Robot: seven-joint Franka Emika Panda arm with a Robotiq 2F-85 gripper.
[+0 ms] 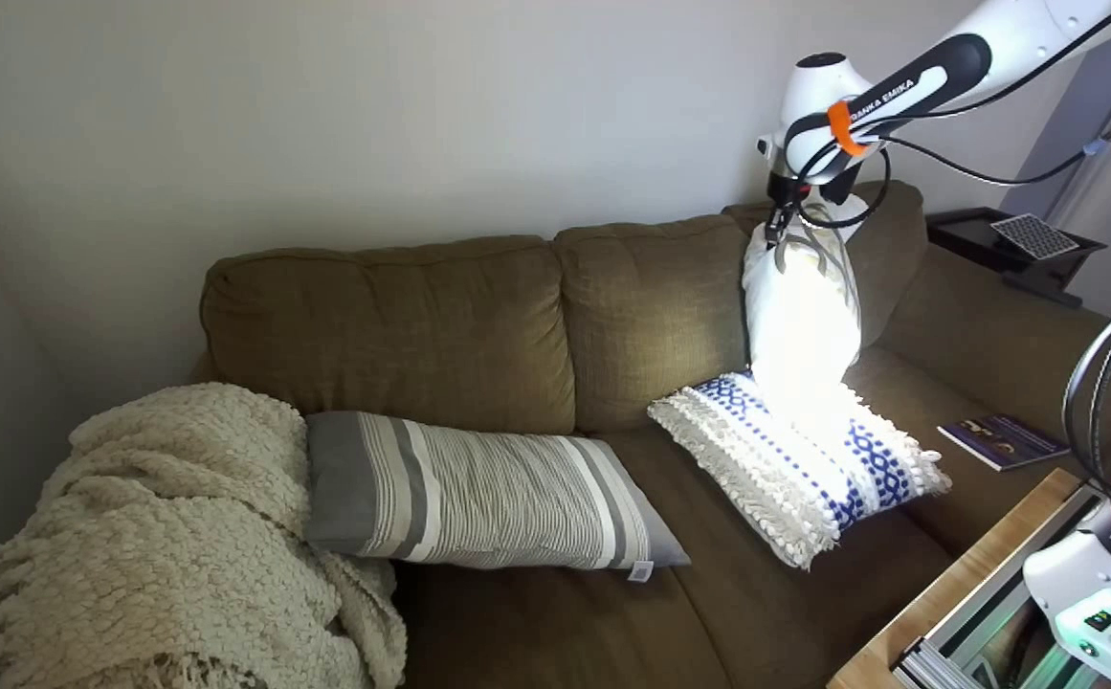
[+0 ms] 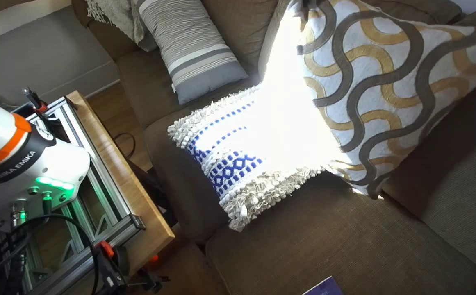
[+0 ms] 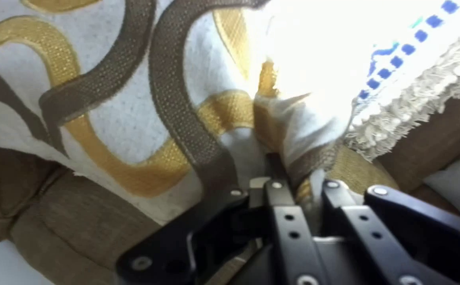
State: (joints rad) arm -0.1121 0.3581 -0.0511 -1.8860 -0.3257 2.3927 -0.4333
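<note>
My gripper (image 3: 307, 189) is shut on a gathered corner of the white pillow (image 3: 125, 128) with brown and gold wavy bands. Folds of its cloth run down between the fingers. In an exterior view the gripper (image 1: 777, 226) is high against the sofa back, and the patterned pillow (image 1: 794, 297) hangs below it, washed out by bright light. From another angle the patterned pillow (image 2: 369, 86) stands steeply tilted, its lower edge at the blue-and-white fringed pillow (image 2: 235, 164). That fringed pillow (image 1: 775, 450) lies on the seat; glare hides where the two meet.
A grey striped pillow (image 1: 498, 493) and a cream blanket (image 1: 172, 536) lie farther along the brown sofa (image 1: 402, 325). A book (image 1: 1003, 440) rests on the seat near the wooden table edge (image 1: 957, 593) by the robot base. A dark tray (image 1: 966, 234) stands behind the armrest.
</note>
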